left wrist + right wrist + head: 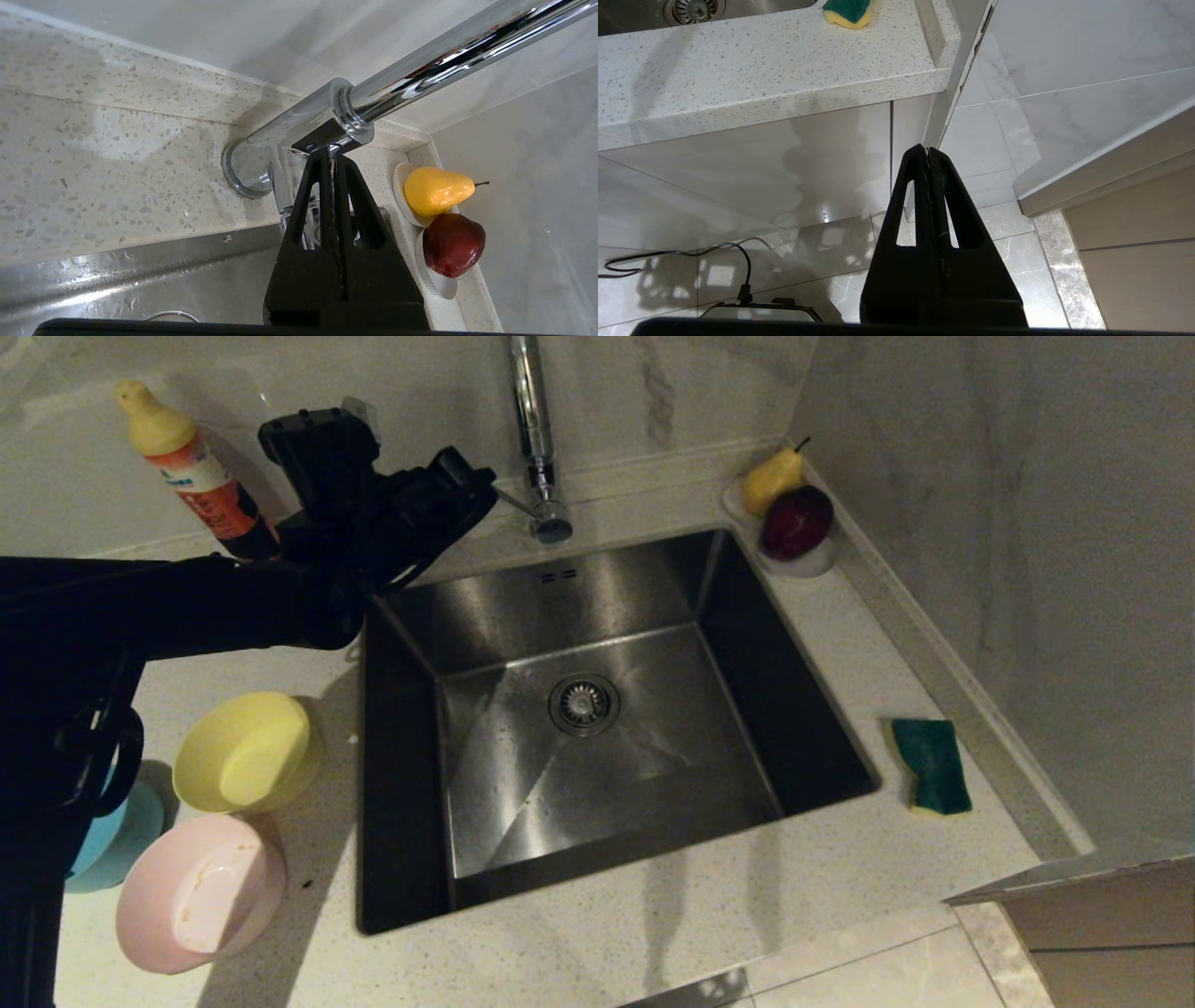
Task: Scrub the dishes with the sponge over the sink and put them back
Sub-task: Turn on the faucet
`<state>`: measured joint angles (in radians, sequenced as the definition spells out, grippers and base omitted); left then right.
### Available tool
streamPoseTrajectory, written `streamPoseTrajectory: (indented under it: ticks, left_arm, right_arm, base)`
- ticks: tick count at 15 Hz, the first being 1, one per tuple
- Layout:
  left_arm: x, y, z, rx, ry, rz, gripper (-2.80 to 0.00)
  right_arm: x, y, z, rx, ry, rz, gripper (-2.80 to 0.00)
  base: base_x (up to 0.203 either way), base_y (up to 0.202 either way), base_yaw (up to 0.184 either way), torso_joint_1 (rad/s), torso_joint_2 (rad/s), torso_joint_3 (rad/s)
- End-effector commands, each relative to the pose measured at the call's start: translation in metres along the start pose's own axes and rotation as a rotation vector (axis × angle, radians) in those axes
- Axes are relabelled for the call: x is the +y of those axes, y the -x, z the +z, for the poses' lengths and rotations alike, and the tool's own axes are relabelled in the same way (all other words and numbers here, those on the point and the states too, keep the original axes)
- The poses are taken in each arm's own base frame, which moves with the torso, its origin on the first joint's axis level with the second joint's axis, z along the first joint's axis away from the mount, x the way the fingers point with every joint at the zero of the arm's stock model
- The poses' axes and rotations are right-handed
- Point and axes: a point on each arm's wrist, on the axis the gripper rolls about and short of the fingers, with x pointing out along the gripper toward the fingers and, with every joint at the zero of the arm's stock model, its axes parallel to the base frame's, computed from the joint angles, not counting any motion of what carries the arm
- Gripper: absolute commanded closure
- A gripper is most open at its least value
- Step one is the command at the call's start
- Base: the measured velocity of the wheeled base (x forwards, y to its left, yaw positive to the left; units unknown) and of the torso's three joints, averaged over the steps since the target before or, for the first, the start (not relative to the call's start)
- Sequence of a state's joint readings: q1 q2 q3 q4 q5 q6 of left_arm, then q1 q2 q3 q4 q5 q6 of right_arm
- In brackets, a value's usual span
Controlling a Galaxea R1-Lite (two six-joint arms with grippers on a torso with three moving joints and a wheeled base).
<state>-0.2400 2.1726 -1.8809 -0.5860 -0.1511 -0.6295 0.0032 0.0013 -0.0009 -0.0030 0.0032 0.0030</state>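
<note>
Pink bowl point(201, 893): nearest of the three, on the tabletop point(653, 915) left of the sink; pale plastic, round, tipped so its inside shows, with brownish smears along the inner rim.
Blue bowl point(117, 845): just beside the pink one, light blue, mostly hidden behind the black arm.
Yellow bowl point(247, 751): behind the pink bowl, near the sink's left edge; smooth plastic, also tipped.
Tabletop: pale speckled stone, with a raised lip along the walls.
Sink point(597, 709): square brushed-steel basin sunk into the tabletop, round strainer at its middle.
Sponge point(932, 765): on the tabletop right of the sink, well apart from the bowls; dark green scouring face up, yellow foam beneath, wavy edges.
Right tool point(928, 150): just out past the tabletop's front edge, over the tiled floor; fingers pressed together, holding nothing.
Left tool point(331, 156): raised over the sink's back left corner, fingertips closed at the tap's base, gripping nothing.
Tap point(537, 439): tall chrome tube behind the sink.
Bottle point(191, 471): orange with yellow cap, at the back wall; label unreadable.
Fruit dish point(803, 560): white, back right corner, carrying a yellow pear point(772, 478) and a dark red apple point(796, 521).
</note>
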Motion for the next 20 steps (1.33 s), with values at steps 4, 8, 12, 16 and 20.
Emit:
streamPoseTrajectory:
  ticks: [4, 8, 12, 16, 20]
  left_arm:
    - [0.001, 0.001, -0.012, 0.031, 0.045, 0.028, 0.0]
    - [0.003, 0.005, -0.018, 0.051, 0.048, 0.041, 0.0]
    - [0.001, 0.008, -0.02, 0.053, 0.047, 0.059, 0.0]
    - [0.003, 0.01, -0.015, 0.031, 0.027, 0.092, 0.0]
    - [0.01, 0.01, 0.001, -0.009, -0.016, 0.1, 0.0]
  right_arm:
    - [0.0, 0.0, 0.0, 0.0, 0.0, 0.001, 0.0]
    - [0.0, 0.0, 0.0, -0.001, 0.0, 0.0, 0.0]
    - [0.0, 0.0, 0.0, -0.001, 0.0, 0.001, 0.0]
    - [0.0, 0.0, 0.0, 0.0, 0.0, 0.001, 0.0]
    - [0.0, 0.0, 0.0, 0.001, 0.0, 0.001, 0.0]
  base:
    - [0.0, 0.0, 0.0, 0.0, 0.0, 0.0]
    - [0.0, 0.0, 0.0, 0.0, 0.0, 0.0]
    - [0.0, 0.0, 0.0, 0.0, 0.0, 0.0]
    - [0.0, 0.0, 0.0, 0.0, 0.0, 0.0]
    - [0.0, 0.0, 0.0, 0.0, 0.0, 0.0]
